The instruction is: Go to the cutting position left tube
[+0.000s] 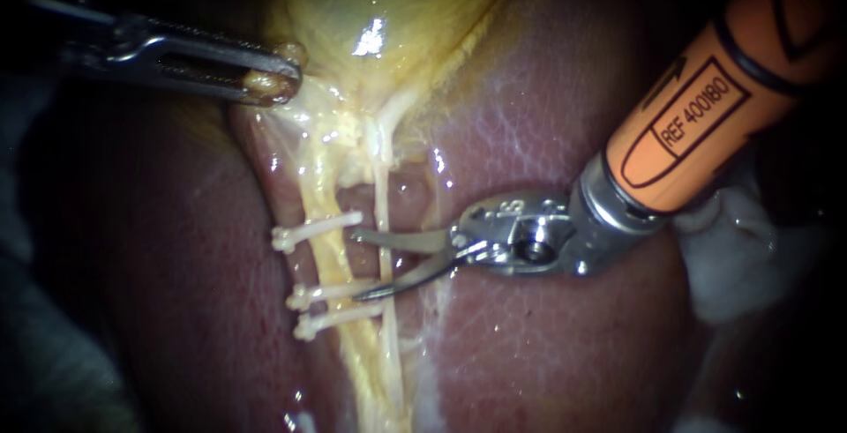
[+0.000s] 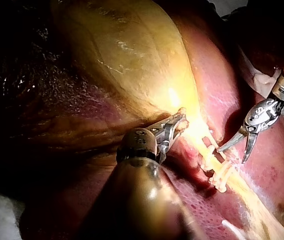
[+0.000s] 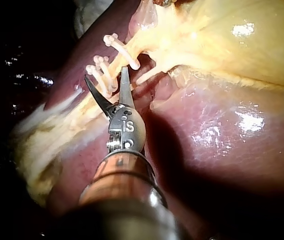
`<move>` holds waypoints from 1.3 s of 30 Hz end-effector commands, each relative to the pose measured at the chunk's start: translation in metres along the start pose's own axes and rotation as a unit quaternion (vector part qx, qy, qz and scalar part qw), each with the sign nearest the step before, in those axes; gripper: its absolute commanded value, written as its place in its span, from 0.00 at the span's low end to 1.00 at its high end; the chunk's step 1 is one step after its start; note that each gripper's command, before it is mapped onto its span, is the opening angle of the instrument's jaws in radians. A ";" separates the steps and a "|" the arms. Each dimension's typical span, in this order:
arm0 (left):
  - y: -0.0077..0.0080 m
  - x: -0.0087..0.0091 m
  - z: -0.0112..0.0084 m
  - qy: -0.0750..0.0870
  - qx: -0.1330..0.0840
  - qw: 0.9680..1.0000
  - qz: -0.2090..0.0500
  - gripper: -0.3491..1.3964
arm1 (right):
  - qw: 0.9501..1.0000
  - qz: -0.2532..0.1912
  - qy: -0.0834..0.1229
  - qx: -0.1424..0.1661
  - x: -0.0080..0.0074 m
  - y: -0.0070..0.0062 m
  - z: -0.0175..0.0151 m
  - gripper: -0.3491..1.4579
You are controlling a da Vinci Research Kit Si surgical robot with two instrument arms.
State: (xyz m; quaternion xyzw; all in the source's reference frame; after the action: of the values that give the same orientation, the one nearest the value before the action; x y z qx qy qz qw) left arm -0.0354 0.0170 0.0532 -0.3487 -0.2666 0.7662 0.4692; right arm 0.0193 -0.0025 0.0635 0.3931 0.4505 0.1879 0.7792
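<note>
The yellow left tube [image 1: 322,208] runs down from the gallbladder [image 1: 388,10] and carries three white clips [image 1: 313,228]; two of them lie lower, close together [image 1: 331,293]. A thin pale right tube [image 1: 384,212] runs beside it. My right instrument [image 1: 356,265], on an orange shaft, has curved blades standing open, their tips between the upper clip and the lower pair, at the left tube's right edge. The thin tube crosses the gap between the blades. In the right wrist view the open blades [image 3: 105,75] point into the clips [image 3: 99,67]. My left instrument [image 1: 273,76] is shut on tissue at the gallbladder's neck [image 2: 182,120].
Dark red liver [image 1: 547,345] lies on both sides of the tubes. A wad of white gauze [image 1: 732,257] sits at the right under the orange shaft. In the left wrist view my right instrument [image 2: 237,150] stands just beyond the clips [image 2: 217,172].
</note>
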 end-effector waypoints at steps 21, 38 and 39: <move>0.0000 0.0000 0.0000 0.000 0.000 1.000 0.000 0.00 | 0.999 -0.018 -0.024 0.011 -0.0032 0.0045 0.0020 0.95; 0.0000 0.0000 0.0002 0.001 0.001 1.000 0.000 0.00 | 0.996 -0.046 0.012 0.071 -0.0011 0.0021 0.0058 0.95; 0.0000 0.0000 0.0002 0.001 0.001 1.000 0.000 0.00 | 0.996 -0.044 0.015 0.072 -0.0009 0.0020 0.0061 0.95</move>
State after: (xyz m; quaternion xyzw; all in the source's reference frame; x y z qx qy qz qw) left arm -0.0355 0.0169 0.0533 -0.3487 -0.2658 0.7662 0.4699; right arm 0.0245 -0.0046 0.0671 0.4267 0.4953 0.1244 0.7464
